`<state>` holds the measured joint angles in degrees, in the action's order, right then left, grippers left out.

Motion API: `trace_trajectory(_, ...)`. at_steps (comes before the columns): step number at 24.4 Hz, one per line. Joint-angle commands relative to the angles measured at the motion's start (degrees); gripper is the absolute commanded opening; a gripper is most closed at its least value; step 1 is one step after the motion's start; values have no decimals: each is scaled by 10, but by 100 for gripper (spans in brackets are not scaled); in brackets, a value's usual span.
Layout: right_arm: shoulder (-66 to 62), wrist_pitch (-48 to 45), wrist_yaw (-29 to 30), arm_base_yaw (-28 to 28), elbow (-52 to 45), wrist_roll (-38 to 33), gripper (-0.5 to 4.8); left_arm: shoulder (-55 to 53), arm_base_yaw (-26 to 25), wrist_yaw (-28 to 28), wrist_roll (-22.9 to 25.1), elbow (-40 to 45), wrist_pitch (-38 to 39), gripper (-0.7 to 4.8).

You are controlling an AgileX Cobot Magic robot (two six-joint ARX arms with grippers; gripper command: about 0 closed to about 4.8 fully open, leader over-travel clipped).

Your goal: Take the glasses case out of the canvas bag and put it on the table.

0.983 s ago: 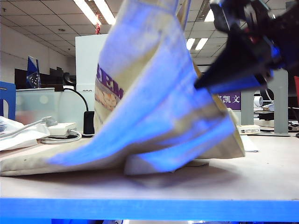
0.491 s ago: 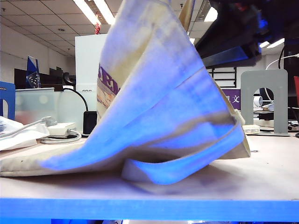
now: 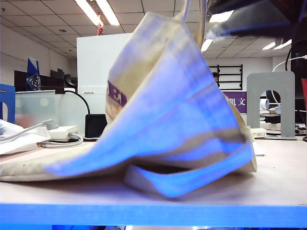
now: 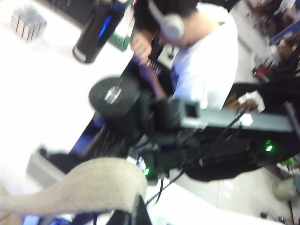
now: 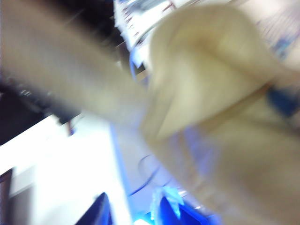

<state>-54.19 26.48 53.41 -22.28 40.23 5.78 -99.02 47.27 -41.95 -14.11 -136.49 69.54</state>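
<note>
The canvas bag (image 3: 172, 110) stood pulled up into a tall peak at the table's middle, its long axis running up to the straps at the top edge and its base spread leftward over the table (image 3: 268, 187). The glasses case showed in no view. The left gripper (image 4: 136, 213) was shut on the strap (image 4: 89, 187). The right gripper (image 5: 133, 213), beside the blurred bag cloth, had its dark fingers apart with nothing visibly between them. The pale desktop had a bright blue near edge; behind it lay an office with ceiling lights. A white cable (image 3: 60, 140) lay far left, a grey bookend (image 3: 271, 103) far right.
</note>
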Motion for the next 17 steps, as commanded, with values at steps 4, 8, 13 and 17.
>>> trace_trajectory(4,-18,-50,49,-40,-44,-1,139,2,23,-39,-18,-2,-30,-6)
trace_trajectory(8,-54,-162,71,-59,-44,-39,139,3,56,-87,-18,-2,-13,-6)
trace_trajectory(13,-87,-238,116,-51,-44,-95,140,8,89,-128,-7,-2,23,-6)
trace_trajectory(17,-79,-239,156,11,-44,-101,150,15,89,-127,2,-2,55,-6)
